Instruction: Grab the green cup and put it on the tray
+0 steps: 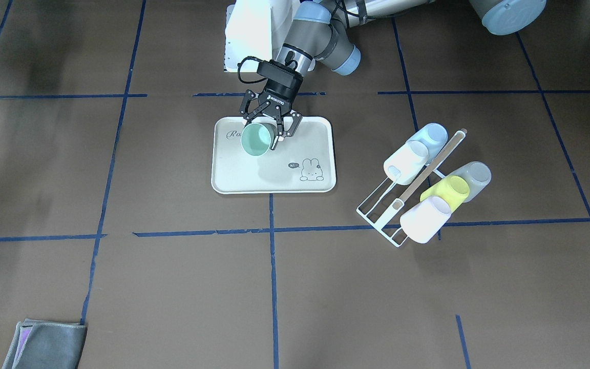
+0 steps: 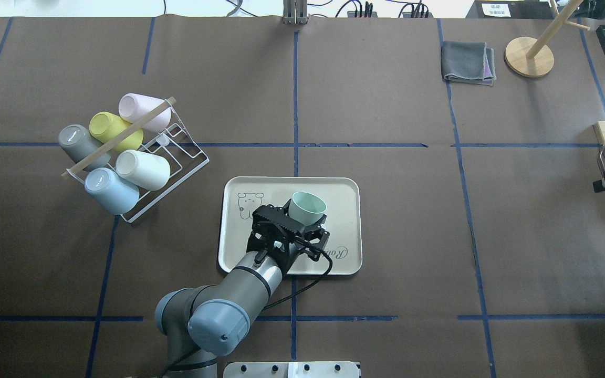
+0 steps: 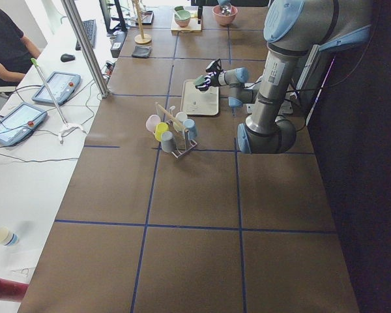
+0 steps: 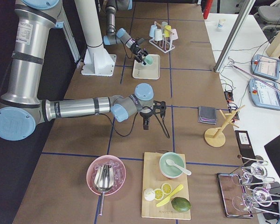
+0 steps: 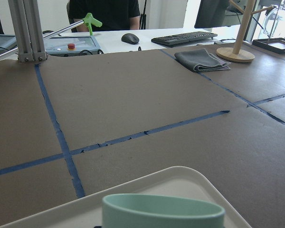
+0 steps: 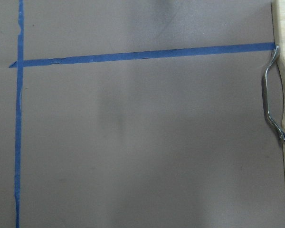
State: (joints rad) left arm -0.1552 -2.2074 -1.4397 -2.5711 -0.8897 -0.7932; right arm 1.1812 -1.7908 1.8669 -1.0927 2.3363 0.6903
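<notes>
A: Front view: left end effector (image 1: 264,134) clamped on green cup (image 1: 254,142), cup tilted, tray (image 1: 274,182) underneath?
B: Confirmed. Overhead: cup just ahead of it, over the tray. Right end effector (image 2: 604,182) well apart; it's open. Left wrist: cup rim right below the lens.

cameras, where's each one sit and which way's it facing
Front-facing: across table, facing robot base; left end effector grips green cup over tray.
Overhead: behind that base, looking forward-down; shares cup, tray, left arm.
Exterior left: table's left end; left arm nearest.
Exterior right: table's right end; right arm nearest.
Left wrist: forward over cup rim and tray.
Right wrist: straight down at table; no body.
</notes>
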